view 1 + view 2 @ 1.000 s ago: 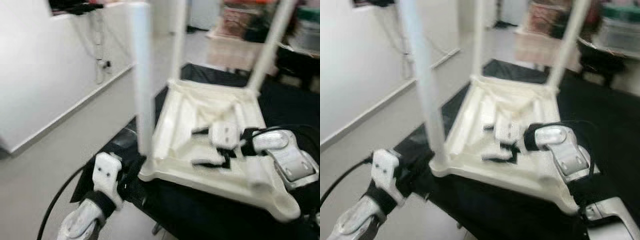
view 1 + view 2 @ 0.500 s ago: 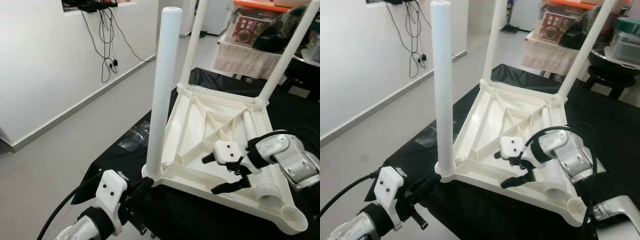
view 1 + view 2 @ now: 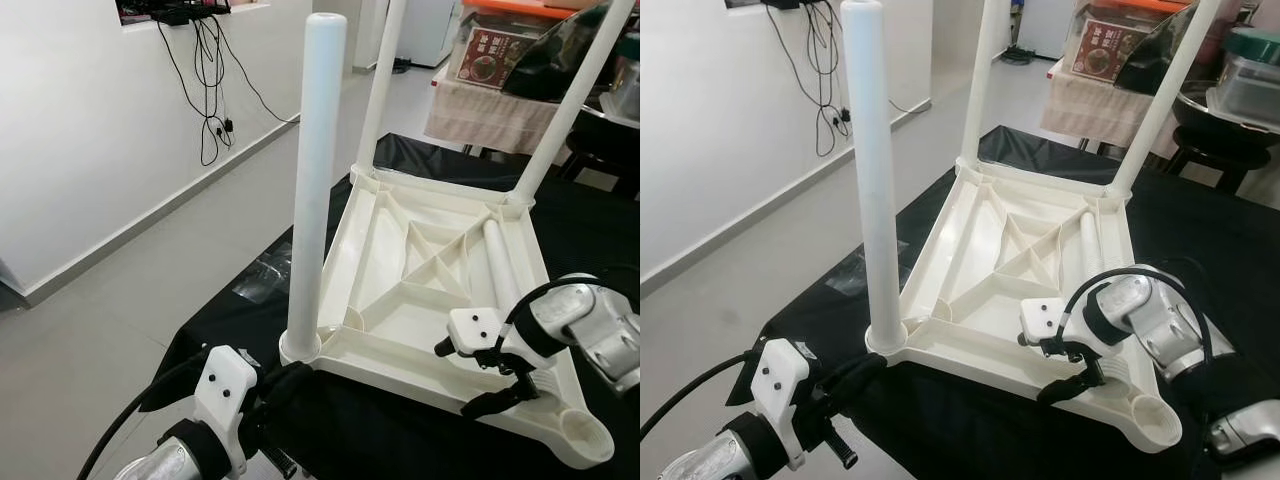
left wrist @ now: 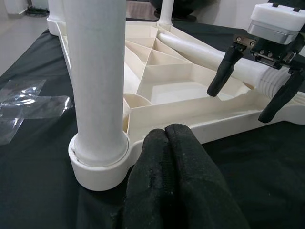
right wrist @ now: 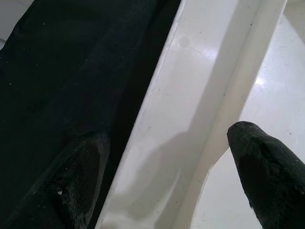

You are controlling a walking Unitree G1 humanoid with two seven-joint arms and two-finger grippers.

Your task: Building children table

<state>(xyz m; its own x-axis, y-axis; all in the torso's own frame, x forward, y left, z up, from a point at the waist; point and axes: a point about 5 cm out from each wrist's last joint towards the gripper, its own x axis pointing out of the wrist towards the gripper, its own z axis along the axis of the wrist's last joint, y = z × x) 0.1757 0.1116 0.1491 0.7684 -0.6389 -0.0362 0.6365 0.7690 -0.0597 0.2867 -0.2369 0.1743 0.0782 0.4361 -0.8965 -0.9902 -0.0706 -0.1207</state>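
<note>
Tabletop (image 3: 420, 300) inverted; R gripper (image 3: 478, 378) open astride near rim, L gripper (image 4: 167, 162) closed. I'd grab loose leg (image 3: 500, 265) near threads, seat squarely.

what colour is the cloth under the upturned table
Black; the cloth under the white table shows best in the right eye view.

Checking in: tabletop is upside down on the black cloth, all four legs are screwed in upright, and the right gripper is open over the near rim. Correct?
Not quite: three legs stand upright. The fourth leg lies loose inside the upturned tabletop, and the near right corner socket is empty, as the right eye view shows. The rest holds: the black cloth is underneath, and the right gripper is open over the near rim.
</note>
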